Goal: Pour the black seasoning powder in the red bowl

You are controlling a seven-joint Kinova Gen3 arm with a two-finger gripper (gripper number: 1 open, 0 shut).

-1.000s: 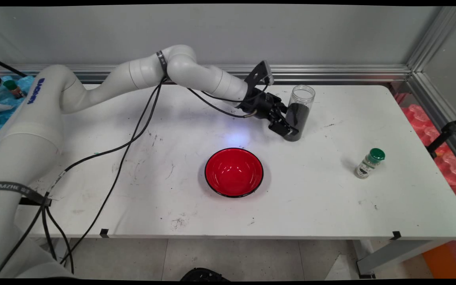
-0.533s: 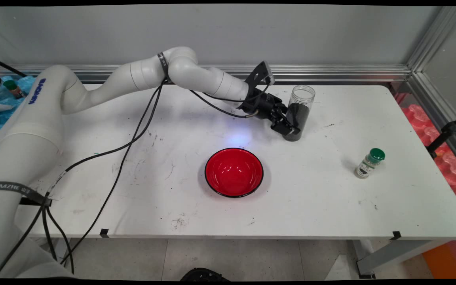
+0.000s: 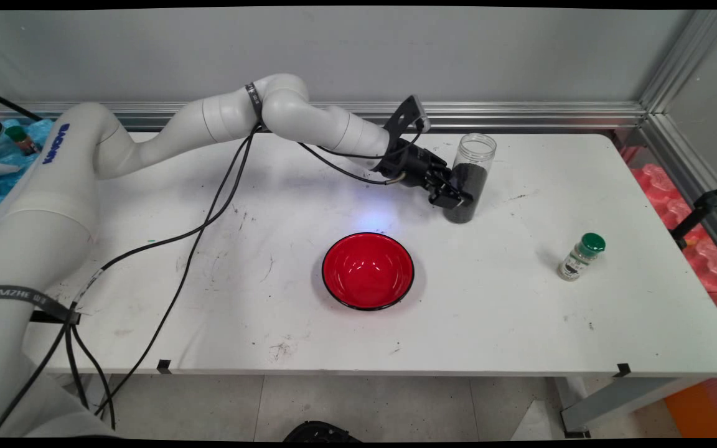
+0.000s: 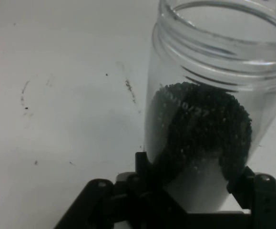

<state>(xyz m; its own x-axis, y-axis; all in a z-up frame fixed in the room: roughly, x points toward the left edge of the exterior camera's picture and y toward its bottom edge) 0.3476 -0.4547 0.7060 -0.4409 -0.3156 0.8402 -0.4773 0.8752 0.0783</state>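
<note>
While the gripper [image 3: 456, 198] clasps the open jar of black granules [image 3: 469, 178] at its lower body, the grasp step appears complete. Any lift calls for keeping the jar upright; the red bowl [image 3: 368, 270] sits at its 7 o'clock on the tabletop [image 3: 520, 311].

Main view: fixed, high at near side, facing wall. Hand view: close along gripper [image 4: 192, 179]. Both show jar [image 3: 469, 177].

Clear jar [image 3: 470, 177] of black grains, glossy red bowl [image 3: 368, 270] rimmed black, green-capped bottle [image 3: 581, 256], white table [image 3: 520, 311]
</note>
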